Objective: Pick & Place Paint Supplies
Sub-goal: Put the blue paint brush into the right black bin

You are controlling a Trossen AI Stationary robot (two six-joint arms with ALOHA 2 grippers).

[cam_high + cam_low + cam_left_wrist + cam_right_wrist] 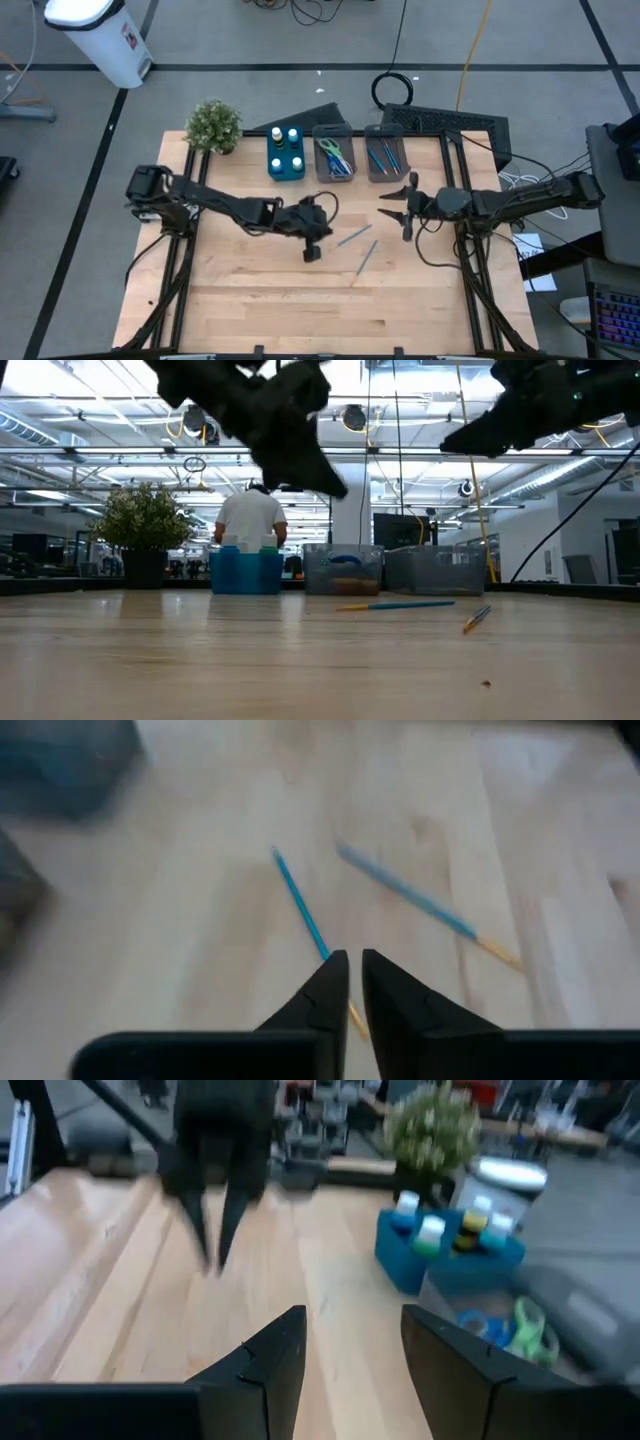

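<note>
On the pale wooden worktop [250, 290], two thin blue brushes with light tan bristles lie loose near the centre: one brush [352, 236] and, at its five o'clock, a second brush [366, 256]. The left gripper [311, 252] hangs above the boards at nine o'clock of the first brush, its dark fingers [325, 995] nearly pressed together with only a slim gap and nothing between them. The right gripper [404, 208] hovers at two o'clock of the brushes, its jaws spread and empty. At the worktop's twelve o'clock edge stand a blue rectangular bin [287, 166] holding small capped bottles [293, 135], a grey bin [333, 165] with green-handled scissors [334, 156], and another grey bin [386, 165] with more blue brushes [384, 156].
</note>
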